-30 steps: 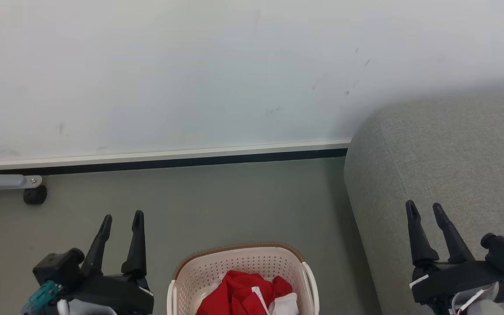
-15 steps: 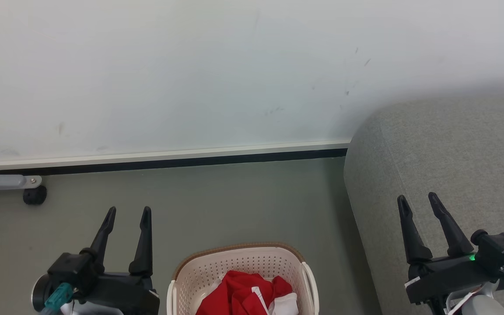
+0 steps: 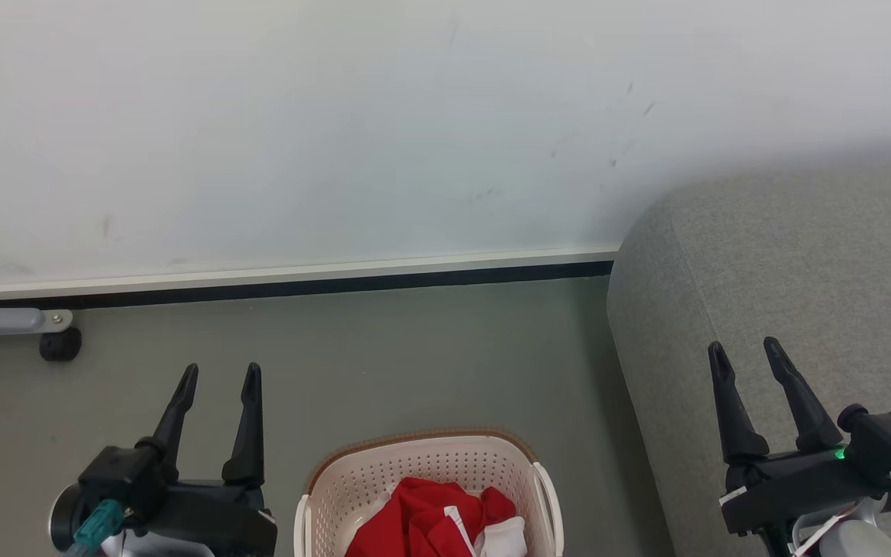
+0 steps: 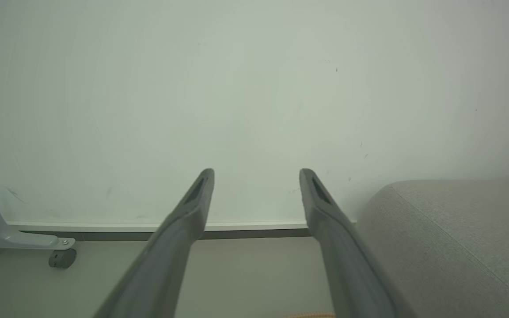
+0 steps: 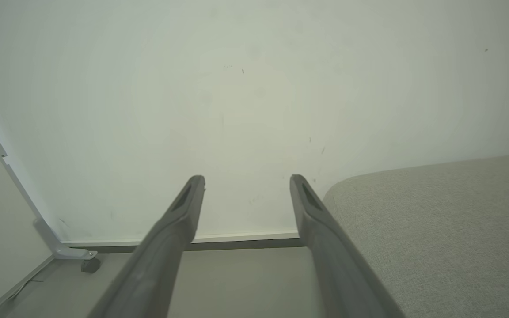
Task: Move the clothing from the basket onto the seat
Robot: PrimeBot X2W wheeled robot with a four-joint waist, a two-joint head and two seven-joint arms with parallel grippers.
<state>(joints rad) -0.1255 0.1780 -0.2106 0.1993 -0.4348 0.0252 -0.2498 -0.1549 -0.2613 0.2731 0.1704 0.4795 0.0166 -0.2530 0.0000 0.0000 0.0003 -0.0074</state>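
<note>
The left end effector (image 3: 221, 370) hovers over the floor (image 3: 414, 356) beside the basket (image 3: 414, 442), and the right end effector (image 3: 744, 346) hovers over the seat (image 3: 786, 255). Both point forward, released and empty. The clothing (image 3: 430, 518) lies in the basket, its white label too small to read.

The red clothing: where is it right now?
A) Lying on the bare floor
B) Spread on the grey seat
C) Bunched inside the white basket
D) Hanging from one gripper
C: the red clothing lies crumpled inside the basket, while the left gripper and right gripper are both open and empty, and nothing lies on the seat.
</note>
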